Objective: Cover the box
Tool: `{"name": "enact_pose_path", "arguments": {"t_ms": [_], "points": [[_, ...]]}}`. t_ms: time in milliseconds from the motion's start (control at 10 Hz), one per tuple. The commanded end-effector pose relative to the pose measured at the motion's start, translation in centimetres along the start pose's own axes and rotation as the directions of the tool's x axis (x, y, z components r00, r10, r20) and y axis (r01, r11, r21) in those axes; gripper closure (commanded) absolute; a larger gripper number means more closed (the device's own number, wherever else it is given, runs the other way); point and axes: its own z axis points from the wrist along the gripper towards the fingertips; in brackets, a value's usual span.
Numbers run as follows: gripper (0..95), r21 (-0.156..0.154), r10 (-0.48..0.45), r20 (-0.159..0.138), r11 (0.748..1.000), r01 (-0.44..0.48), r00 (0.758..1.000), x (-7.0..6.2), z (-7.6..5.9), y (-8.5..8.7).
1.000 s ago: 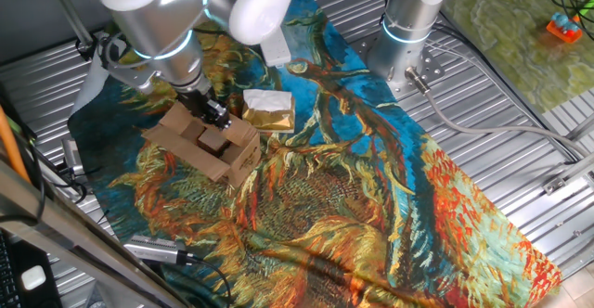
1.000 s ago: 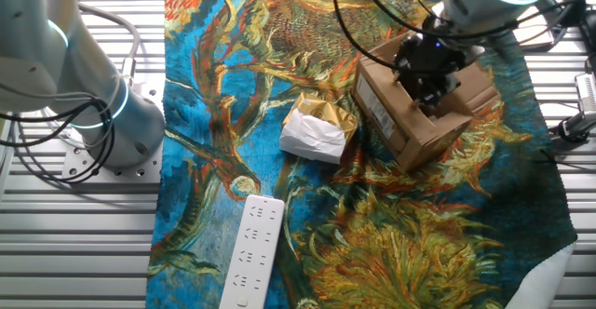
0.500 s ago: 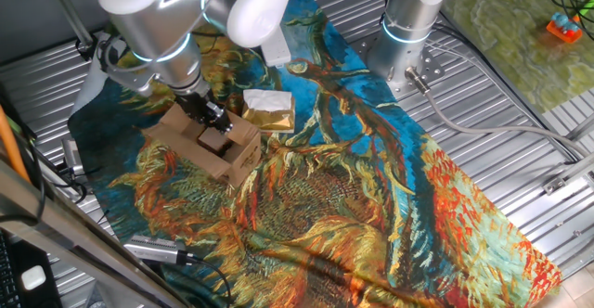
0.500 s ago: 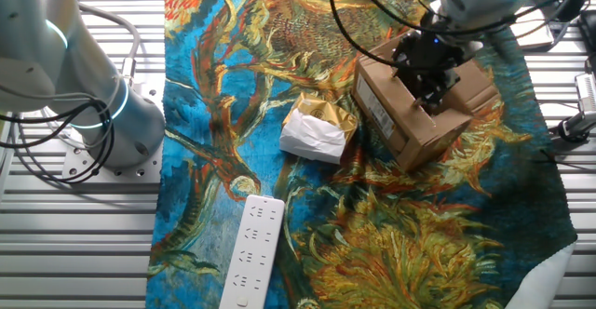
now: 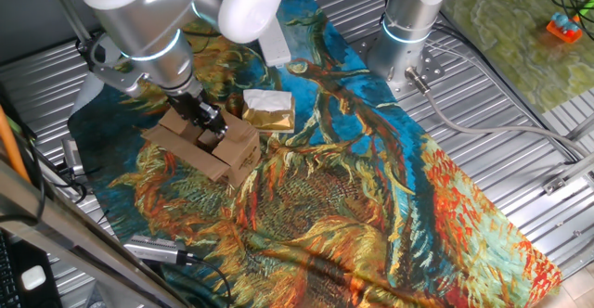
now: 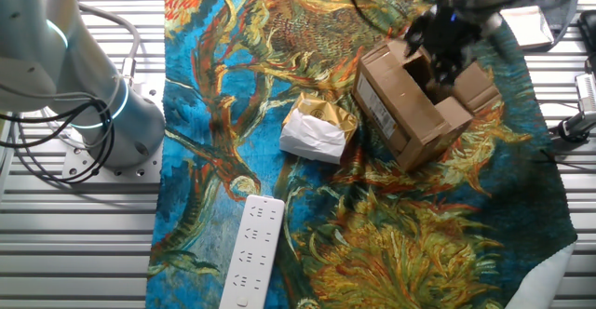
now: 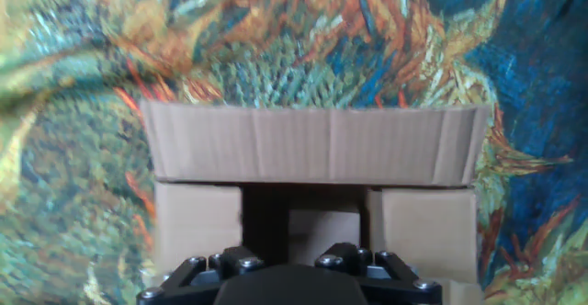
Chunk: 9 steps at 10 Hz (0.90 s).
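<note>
Above box (image 5: 215,147), gripper (image 5: 210,125) tilted down over half-folded flaps.

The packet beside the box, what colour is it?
Gold and white: the packet shows best in the other fixed view, left of the box.

Rounded silver-white arm (image 5: 139,20) casing, glowing cyan joint ring; black wrist and gripper (image 5: 206,122) hardware; black cables, small silver screws.

the silver arm (image 5: 139,30) reaches down from the upper left, its wrist bent, black gripper (image 5: 206,125) pointing downward; whether its fingers are apart or closed cannot be told.
</note>
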Motion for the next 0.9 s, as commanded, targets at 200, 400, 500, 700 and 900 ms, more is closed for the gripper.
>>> {"name": "enact_pose_path", "arguments": {"t_ms": [200, 400, 500, 700, 900], "points": [[38.0, 0.003, 0.046, -0.001, 0.999, -0.046, 0.999, -2.5, -0.6, 3.2], [38.0, 0.0, 0.066, 0.002, 0.998, -0.066, 0.998, -4.2, -0.4, 4.9], [38.0, 0.001, 0.074, 0.001, 0.997, -0.074, 0.997, -4.7, -0.3, 5.4], [38.0, 0.003, 0.1, 0.001, 0.995, -0.1, 0.995, -5.6, -0.1, 6.8], [38.0, 0.005, 0.117, -0.003, 0.993, -0.117, 0.993, -5.8, 0.0, 7.3]]}}
